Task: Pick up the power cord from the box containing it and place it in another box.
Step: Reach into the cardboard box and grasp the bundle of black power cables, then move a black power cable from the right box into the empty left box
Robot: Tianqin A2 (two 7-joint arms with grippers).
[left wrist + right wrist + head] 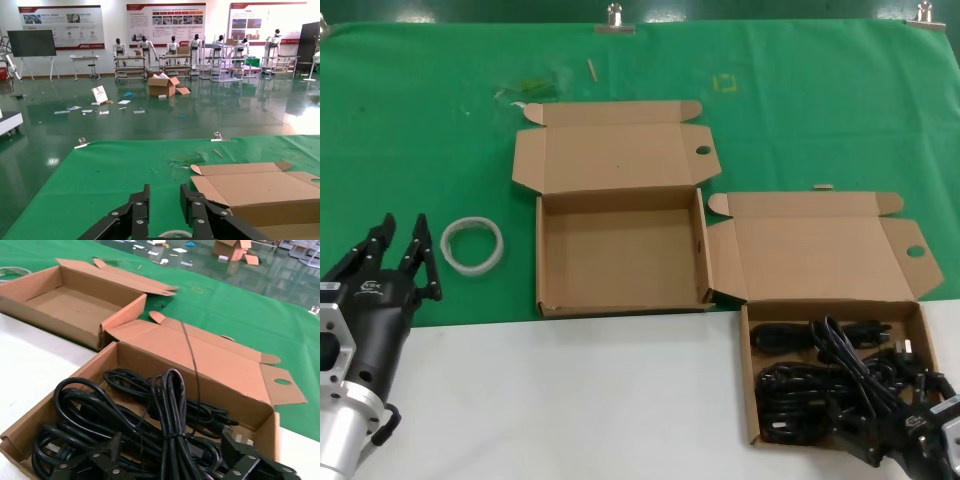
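Cord [848,362] lies as a long narrow hank in the right-hand box [747,380], draped over a bulkier tangle [802,400] of black cables that fills the tray.

Going left to right: the left gripper [400,245] hangs over the near left corner of the desk [560,400], above the edge of the green cloth [420,130], its black fingers [424,262] a little apart and holding nothing. Just beyond it a clear tape ring [472,243] lies flat on the cloth. Next comes the empty box [620,310], its tray bare and its flap lid [616,157] folded back flat, a round hole near the lid's right end and a tiny dark dot mid-panel. It sits just beside the cord's box, which stands nearer the front edge on the white part of the desk, with its own plain lid [820,255] laid back, touching or nearly touching the empty box's right wall.

At the far right the right gripper [890,435] is down in the cord's box at its near right corner. In the right wrist view its fingers [107,455] stand wide apart on either side of the hank [172,420], low among the cables, not closed on it.
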